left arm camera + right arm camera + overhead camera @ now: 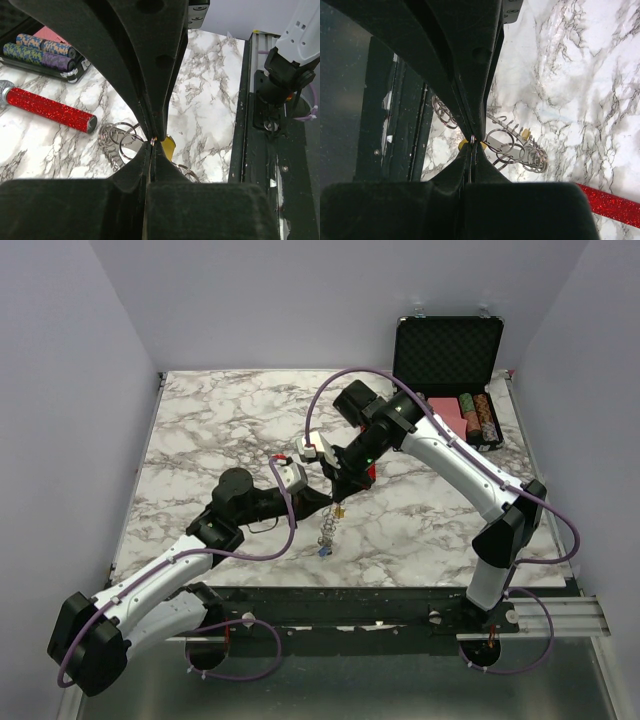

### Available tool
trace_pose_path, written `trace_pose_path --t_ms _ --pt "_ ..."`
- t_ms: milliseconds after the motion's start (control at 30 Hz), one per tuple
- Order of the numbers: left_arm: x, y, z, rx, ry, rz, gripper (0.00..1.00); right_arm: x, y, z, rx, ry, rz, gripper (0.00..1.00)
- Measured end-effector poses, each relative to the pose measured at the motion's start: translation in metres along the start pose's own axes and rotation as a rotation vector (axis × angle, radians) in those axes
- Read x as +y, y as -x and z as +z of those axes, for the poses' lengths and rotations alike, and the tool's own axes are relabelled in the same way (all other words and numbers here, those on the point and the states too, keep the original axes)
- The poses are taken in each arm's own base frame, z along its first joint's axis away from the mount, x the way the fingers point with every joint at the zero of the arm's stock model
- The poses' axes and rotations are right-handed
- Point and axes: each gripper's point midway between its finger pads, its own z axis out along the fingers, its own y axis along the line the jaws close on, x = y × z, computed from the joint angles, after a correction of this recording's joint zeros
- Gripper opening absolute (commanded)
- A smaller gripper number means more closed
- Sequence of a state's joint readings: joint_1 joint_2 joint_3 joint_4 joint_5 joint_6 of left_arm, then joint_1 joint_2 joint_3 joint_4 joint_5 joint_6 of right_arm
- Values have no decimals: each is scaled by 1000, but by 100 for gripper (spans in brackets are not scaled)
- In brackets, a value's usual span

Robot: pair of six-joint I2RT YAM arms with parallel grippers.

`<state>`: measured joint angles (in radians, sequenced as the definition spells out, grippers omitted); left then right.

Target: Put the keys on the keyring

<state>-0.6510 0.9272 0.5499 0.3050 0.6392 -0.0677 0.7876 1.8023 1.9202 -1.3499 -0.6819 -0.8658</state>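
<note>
Keyring (329,530) dangles over the front middle of the marble table (200,440), a yellow key (168,145) and a blue key (324,552) on it. Left gripper (152,141) and right gripper (472,139) are each pressed together on its thin wire. It is likely light, springy and slippery, so grip the main ring, not the small loops.

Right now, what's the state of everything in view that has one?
Left gripper: jaws shut on the keyring wire.
Right gripper: jaws shut on the same wire.
Keyring: hanging in the air between both grippers.
Yellow key: at the ring; threaded or not, cannot tell.
Case: open, lid upright.
Red cylinder: lying on its side.
</note>
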Motion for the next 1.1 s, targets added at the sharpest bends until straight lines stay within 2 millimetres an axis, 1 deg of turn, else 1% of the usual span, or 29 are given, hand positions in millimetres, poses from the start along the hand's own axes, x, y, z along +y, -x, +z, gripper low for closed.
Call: trace_pose_path --t_ms 67,100,300,367,467,600,733,900,1100 --pt "0 0 0 0 -1 1 0 1 0 0 1 2 0 1" --pt "0 0 0 -1 -2 1 0 1 0 0 1 2 1 4" --pt "-3 3 -4 -22 3 -12 0 6 3 1 -22 20 20 31" --pt "-5 1 -9 -42 10 -26 0 11 4 1 -35 35 37 36" --pt "-8 -5 -16 -71 27 -53 0 18 6 1 -56 56 62 42" --pt "-9 -13 -23 -120 54 -92 0 23 15 -2 -114 88 86 45" --pt "-10 -13 -30 -181 77 -108 0 23 20 -9 -169 108 109 49" --pt "-11 2 -39 -286 101 -98 0 15 26 -24 -243 105 127 50" --pt "-9 16 -47 -385 122 -105 0 9 28 -43 -324 102 153 51"
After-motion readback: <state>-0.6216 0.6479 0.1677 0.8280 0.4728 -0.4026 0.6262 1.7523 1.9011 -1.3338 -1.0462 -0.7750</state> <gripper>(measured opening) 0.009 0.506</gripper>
